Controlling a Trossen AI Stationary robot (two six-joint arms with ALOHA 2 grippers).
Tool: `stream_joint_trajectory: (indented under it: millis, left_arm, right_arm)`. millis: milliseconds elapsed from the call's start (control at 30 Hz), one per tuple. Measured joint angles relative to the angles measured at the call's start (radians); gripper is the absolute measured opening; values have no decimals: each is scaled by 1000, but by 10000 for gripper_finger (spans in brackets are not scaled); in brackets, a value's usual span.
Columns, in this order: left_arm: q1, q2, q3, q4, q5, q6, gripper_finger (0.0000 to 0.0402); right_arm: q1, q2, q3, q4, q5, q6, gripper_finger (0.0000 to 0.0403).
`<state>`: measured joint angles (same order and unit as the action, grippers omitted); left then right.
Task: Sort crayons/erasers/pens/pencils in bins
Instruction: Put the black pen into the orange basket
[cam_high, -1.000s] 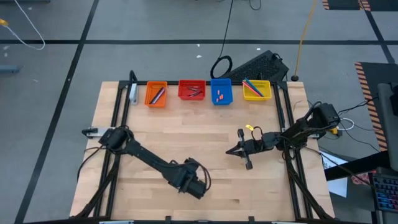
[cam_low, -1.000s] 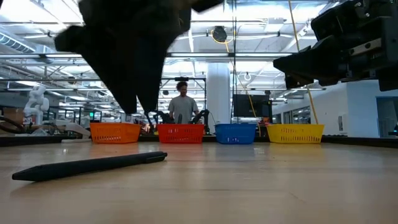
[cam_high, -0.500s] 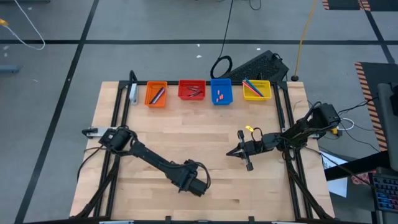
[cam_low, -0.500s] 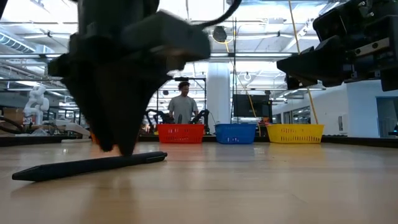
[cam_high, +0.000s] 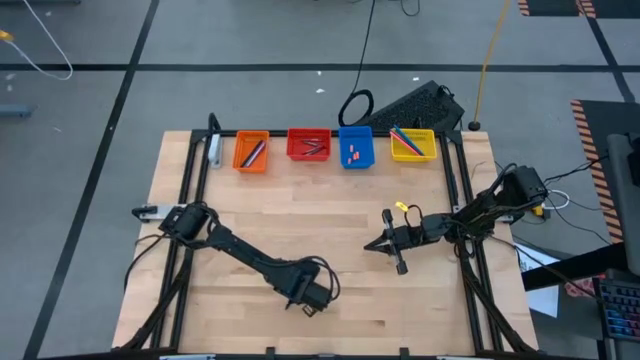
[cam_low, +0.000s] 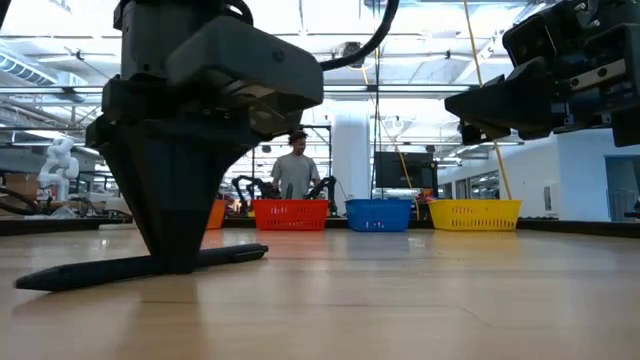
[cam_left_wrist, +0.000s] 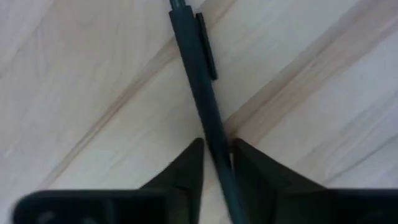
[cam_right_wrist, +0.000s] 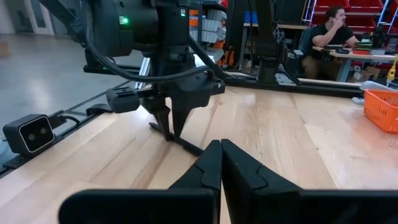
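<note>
Black plastic, thin and rigid: the last loose stick is a dark clip-top pen (cam_left_wrist: 198, 87) lying flat on the pale wooden table (cam_high: 330, 215), near its front edge and well apart from the bins. I judge it light, stiff and smooth, so it may roll or slide under a skewed pinch.

My left gripper (cam_left_wrist: 216, 163) is down over it, fingertips at the table surface, one each side of the barrel with only a sliver of gap. The jaws are nearly closed around the pen, but I cannot tell if they have clamped yet. The hold sits on the plain barrel below the clip, which looks a fair spot; close to mid-length should keep it level when lifted.

Along the far edge stand the four small plastic bins: orange (cam_high: 251, 151), red (cam_high: 308, 146), blue (cam_high: 355, 148), yellow (cam_high: 412, 146), each already holding sticks or bits.

My right gripper (cam_high: 378, 242) waits above the table's right side, fingers pressed together, holding nothing.
</note>
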<state>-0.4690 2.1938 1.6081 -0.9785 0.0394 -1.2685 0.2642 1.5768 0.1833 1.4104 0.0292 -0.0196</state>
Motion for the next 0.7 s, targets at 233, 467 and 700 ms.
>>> stream_joint_trajectory:
  millis: [233, 467, 700]
  left_arm:
    - [16, -6, -1, -19, 49, 105, 20]
    - [65, -67, -13, -119, -1, 164, 21]
    - [134, -171, -10, -213, -83, 222, 20]
  right_arm:
    - [0, 0, 0, 0, 0, 8, 0]
    - [20, 0, 0, -4, -3, 3, 0]
    - [19, 0, 0, 8, 0, -23, 0]
